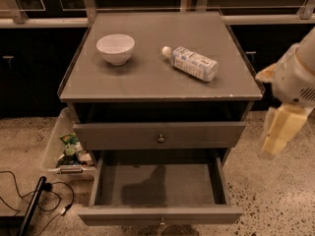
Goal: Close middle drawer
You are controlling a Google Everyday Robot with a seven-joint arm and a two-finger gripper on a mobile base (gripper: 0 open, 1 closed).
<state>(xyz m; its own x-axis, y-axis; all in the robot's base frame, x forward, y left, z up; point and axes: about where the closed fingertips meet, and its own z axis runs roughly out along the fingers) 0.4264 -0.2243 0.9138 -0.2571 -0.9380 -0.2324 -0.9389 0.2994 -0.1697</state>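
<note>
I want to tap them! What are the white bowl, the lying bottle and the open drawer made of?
Round white bowl: probably glazed ceramic, smooth with a faint shine. Lying labelled bottle: likely plastic, pale with a screw cap. Open grey middle drawer: seems painted wood, matte, with a brass-looking knob. The robot's hand hangs right of the cabinet, touching none.
</note>
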